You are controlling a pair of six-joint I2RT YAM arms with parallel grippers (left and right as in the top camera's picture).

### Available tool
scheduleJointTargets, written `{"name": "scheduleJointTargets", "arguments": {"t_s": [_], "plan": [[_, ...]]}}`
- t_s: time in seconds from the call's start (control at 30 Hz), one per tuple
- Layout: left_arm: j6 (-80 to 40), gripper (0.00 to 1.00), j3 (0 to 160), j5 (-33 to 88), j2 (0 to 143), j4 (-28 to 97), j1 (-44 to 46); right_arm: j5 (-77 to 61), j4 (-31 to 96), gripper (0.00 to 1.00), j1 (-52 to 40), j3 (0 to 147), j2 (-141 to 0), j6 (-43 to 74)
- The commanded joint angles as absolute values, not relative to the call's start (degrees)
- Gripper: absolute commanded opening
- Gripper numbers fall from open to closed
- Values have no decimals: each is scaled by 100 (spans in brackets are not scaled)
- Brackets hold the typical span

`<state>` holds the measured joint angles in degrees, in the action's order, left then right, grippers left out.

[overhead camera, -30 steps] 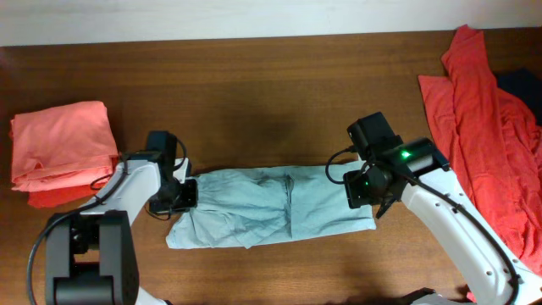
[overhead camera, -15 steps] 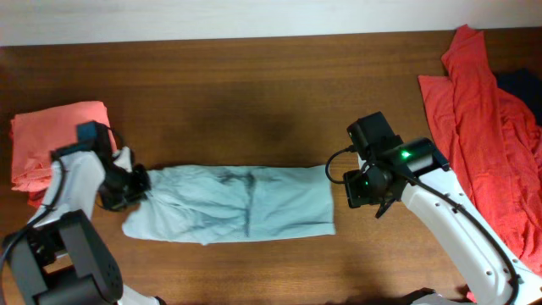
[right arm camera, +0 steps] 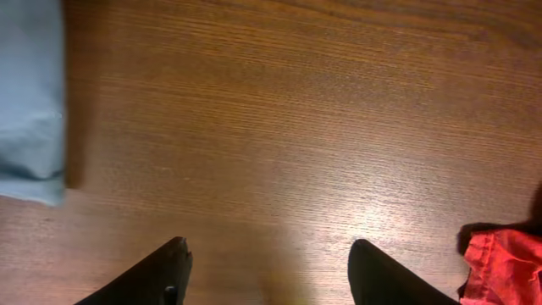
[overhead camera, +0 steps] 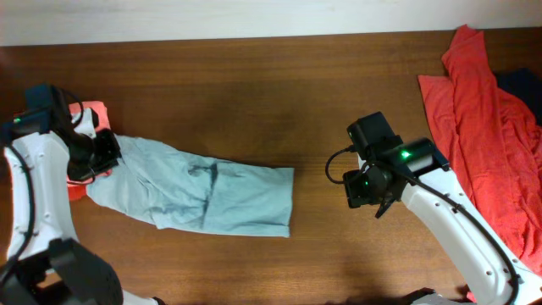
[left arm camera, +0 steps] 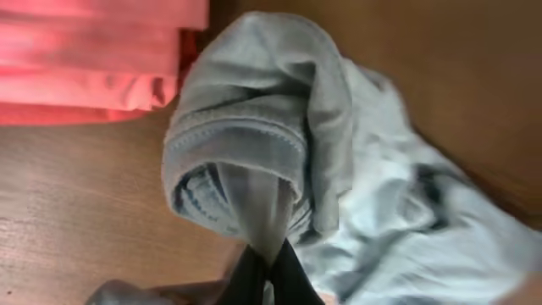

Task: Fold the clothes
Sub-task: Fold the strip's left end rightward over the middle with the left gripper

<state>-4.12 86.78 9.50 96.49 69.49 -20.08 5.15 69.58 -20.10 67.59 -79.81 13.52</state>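
The pale grey-blue T-shirt (overhead camera: 203,195) lies folded into a long strip, slanting from the left edge down toward the table's middle. My left gripper (overhead camera: 102,157) is shut on its left end, right beside the folded salmon-pink garment (overhead camera: 91,110). In the left wrist view the fingers (left arm camera: 269,254) pinch a bunched hem of the shirt (left arm camera: 339,127), with the salmon stack (left arm camera: 93,51) just behind. My right gripper (overhead camera: 360,188) hovers open over bare wood, well to the right of the shirt's end (right arm camera: 30,93), nothing between its fingers (right arm camera: 267,254).
A loose heap of red garments (overhead camera: 483,110) covers the right end of the table, with a dark cloth (overhead camera: 521,85) at its far edge. A corner of red fabric (right arm camera: 500,263) shows near my right fingers. The table's back edge meets a white wall.
My left gripper has dragged the grey-blue shirt from the table's middle far to the left, up to the salmon stack. The right arm has stayed put, and the shirt now lies well clear of it.
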Motion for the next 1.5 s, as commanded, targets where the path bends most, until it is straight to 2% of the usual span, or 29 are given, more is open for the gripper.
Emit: {"name": "scheduleJointTargets", "arguments": {"t_s": [0.0, 0.33, 0.57, 0.73, 1.0, 1.27, 1.3, 1.4, 1.47], "plan": [[-338, 1, 8906, 1441, 9317, 7039, -1712, 672, 6947, 65, -1793, 6733, -7992, 1400], [-322, 1, 8903, 1483, 9072, 7330, 130, 648, 7006, 65, -829, 6733, -7992, 1369], [-582, 1, 8897, 1372, 9150, 7369, 1514, 648, 7011, 65, -786, 6733, -7992, 1369], [-832, 2, 8897, 1323, 9354, 7269, 2189, 646, 7030, 65, -786, 6733, -7992, 1369], [-985, 2, 8897, 1262, 9920, 7059, 2849, 604, 7041, 65, -786, 6733, -7992, 1354], [-987, 2, 8897, 1264, 10175, 6818, 3135, 604, 7052, 65, -786, 6733, -7992, 1354], [-987, 3, 8897, 1264, 10197, 6785, 3155, 604, 7052, 65, -786, 6733, -7992, 1354], [-987, 18, 8897, 1269, 10243, 6650, 3267, 604, 7050, 65, -786, 6733, -7992, 1354], [-985, 20, 8897, 1280, 10243, 6584, 3328, 604, 7052, 65, -786, 6733, -7992, 1354]]}}
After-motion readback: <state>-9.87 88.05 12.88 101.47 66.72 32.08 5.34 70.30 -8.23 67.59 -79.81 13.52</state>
